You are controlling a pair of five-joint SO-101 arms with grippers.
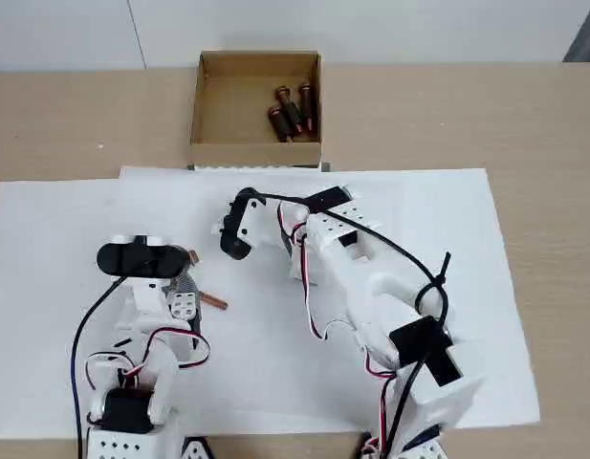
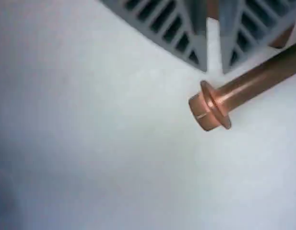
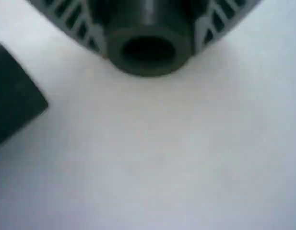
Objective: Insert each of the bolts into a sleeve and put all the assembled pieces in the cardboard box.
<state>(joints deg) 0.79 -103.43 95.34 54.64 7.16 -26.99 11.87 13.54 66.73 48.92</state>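
High view of a wooden table [image 1: 553, 115] with a white paper sheet [image 1: 438, 239] spread under two small robot arms. At the far edge sits the cardboard box [image 1: 195, 105], open side up, with three assembled pieces [image 1: 293, 110] lying together near one wall. The right gripper [image 1: 234, 232] is clamped on a black sleeve [image 3: 148, 48]. It holds the sleeve low over the sheet with the open bore facing outward, probably so a bolt can slide straight in. A copper bolt [image 2: 243, 86] shows just beside the left gripper [image 2: 212, 60], its flanged head the free end. Whether that gripper is closed on the shaft or standing apart cannot be told (the shaft runs off the edge of the left wrist view). Sleeve and bolt are near each other but apart, so mating looks not yet begun. The box stands well apart, beyond both arms, likely kept out of the working area until this piece is joined.
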